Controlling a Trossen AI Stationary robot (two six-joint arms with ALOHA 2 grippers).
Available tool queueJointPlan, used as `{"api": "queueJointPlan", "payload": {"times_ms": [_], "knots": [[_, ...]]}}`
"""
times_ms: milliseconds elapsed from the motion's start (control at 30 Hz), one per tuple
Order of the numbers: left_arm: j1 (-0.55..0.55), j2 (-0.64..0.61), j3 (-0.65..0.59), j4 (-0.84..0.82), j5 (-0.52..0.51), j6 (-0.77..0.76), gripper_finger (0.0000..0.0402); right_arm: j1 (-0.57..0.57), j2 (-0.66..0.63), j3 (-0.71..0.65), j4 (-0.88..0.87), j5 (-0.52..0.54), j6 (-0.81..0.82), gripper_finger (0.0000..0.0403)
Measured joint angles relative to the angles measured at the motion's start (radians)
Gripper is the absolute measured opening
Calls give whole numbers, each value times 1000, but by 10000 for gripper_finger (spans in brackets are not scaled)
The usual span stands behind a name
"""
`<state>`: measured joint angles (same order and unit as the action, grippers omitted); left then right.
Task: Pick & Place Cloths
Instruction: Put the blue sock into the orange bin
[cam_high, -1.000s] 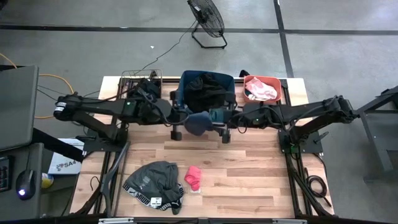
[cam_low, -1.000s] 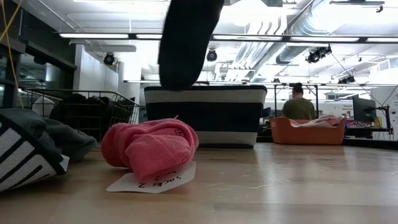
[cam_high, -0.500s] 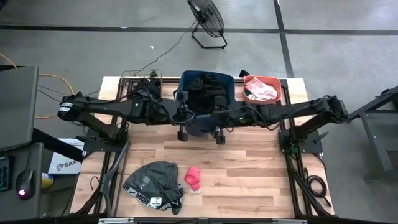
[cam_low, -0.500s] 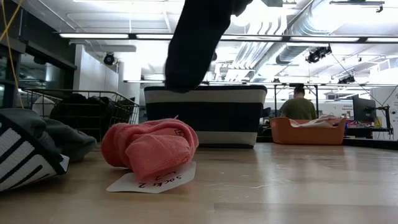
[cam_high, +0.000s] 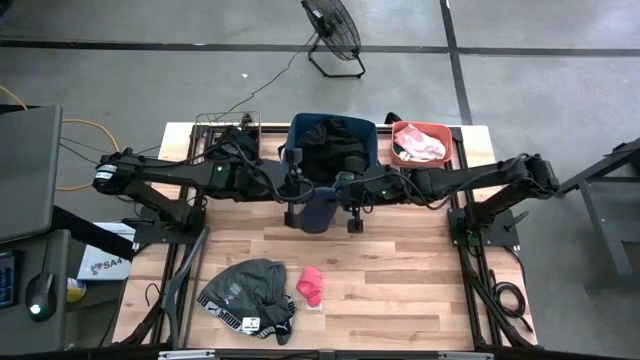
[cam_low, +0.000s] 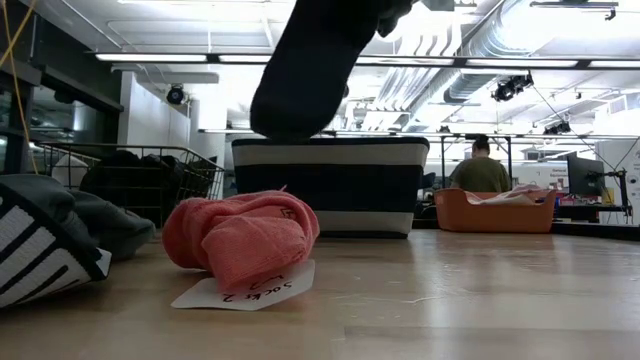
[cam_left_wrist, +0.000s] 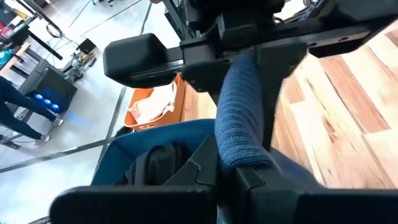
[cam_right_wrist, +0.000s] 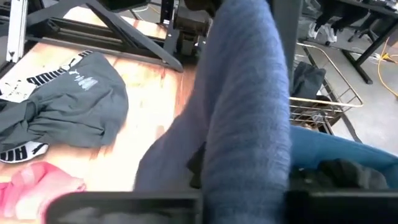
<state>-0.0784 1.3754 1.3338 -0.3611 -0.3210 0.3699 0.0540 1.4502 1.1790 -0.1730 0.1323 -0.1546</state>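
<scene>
Left gripper (cam_high: 297, 205) and right gripper (cam_high: 341, 207) both clenched on dark blue cloth (cam_high: 318, 209), lifted beside blue bin (cam_high: 293, 138).

Held cloth (cam_high: 317, 208) before bin (cam_high: 373, 150), above table (cam_high: 400, 280).

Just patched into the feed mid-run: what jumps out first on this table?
Both arms meet at mid-table in front of the blue fabric bin, the left end effector and right end effector pinching one dark blue cloth hanging between them above the wood. Nearer the front edge lie a grey garment and a bright pink piece.
</scene>
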Motion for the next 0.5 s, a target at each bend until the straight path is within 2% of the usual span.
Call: {"api": "queueJointPlan", "payload": {"times_ms": [67, 267, 367, 500], "knots": [[0, 0, 0, -9, 0, 0, 4, 0, 0, 0, -3, 10, 0, 13], [0, 0, 0, -4, -4, 1, 17, 0, 0, 0, -4, 79, 25, 7], [0, 0, 0, -4, -6, 2, 54, 0, 0, 0, -5, 79, 33, 6], [0, -9, 0, -3, -6, 20, 130, 0, -5, 0, -14, 115, 55, 6]]}}
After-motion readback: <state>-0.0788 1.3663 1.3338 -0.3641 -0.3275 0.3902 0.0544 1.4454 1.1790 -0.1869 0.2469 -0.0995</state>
